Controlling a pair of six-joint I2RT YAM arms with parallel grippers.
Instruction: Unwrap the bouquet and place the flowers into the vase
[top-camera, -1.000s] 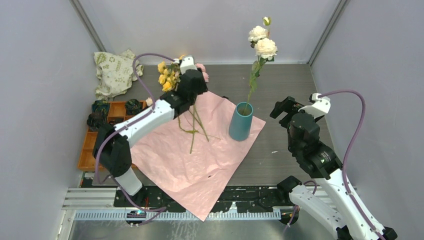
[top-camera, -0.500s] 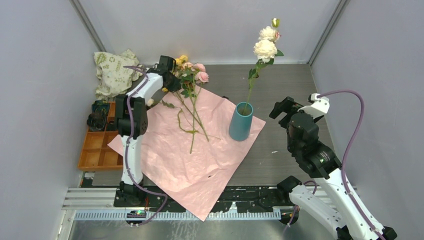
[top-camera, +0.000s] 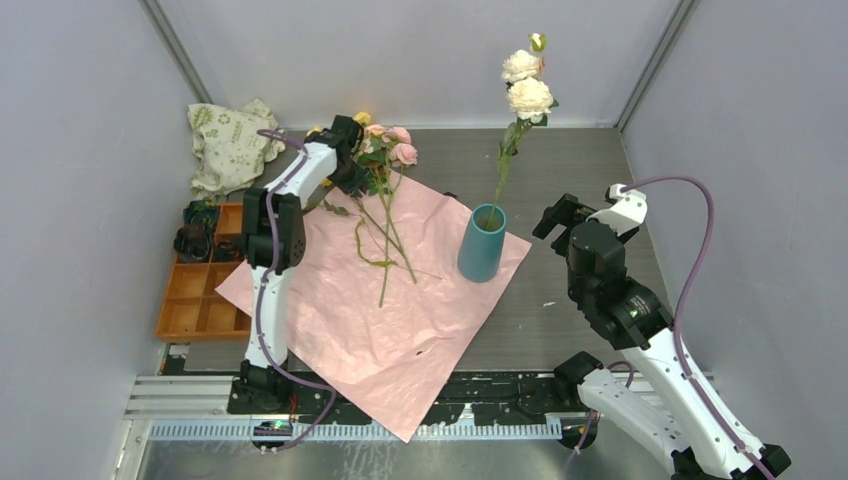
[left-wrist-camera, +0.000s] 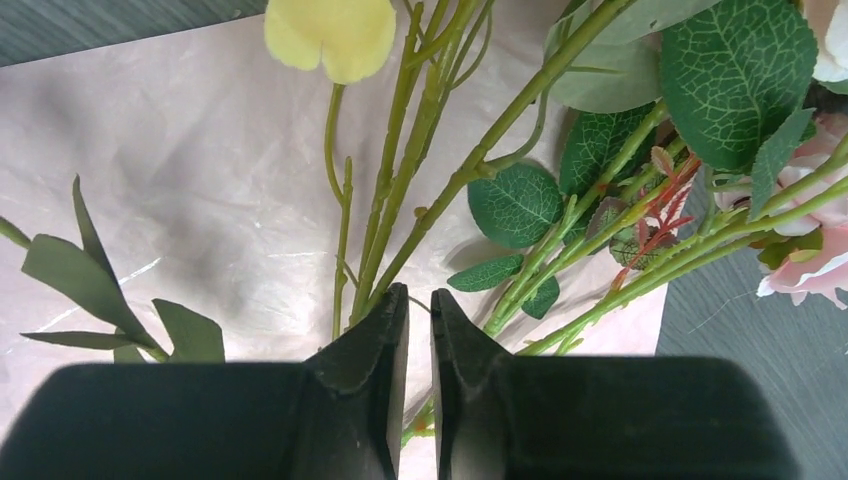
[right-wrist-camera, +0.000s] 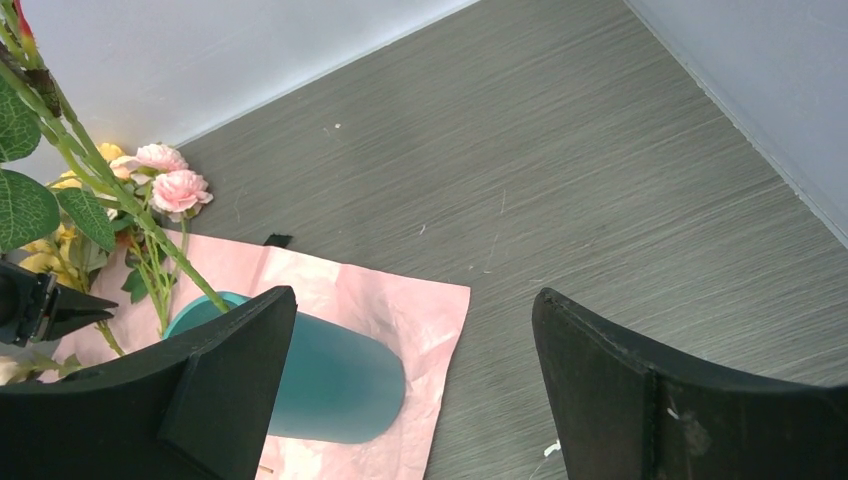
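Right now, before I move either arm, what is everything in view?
vase: one, teal, upright on the pink paper's right part.
white flowers: one stem, white blooms, standing in the vase.
loose flowers: several stems, yellow and pink, lying at the paper's far edge.
wrapping paper: one sheet, pink, spread flat on the table.
cloth bag: one, beige with green print, far left corner.
tray: one, orange, left edge, dark rosettes in its far compartments.
left end effector: black, nearly closed among the loose stems.
right end effector: black, open, right of the vase.
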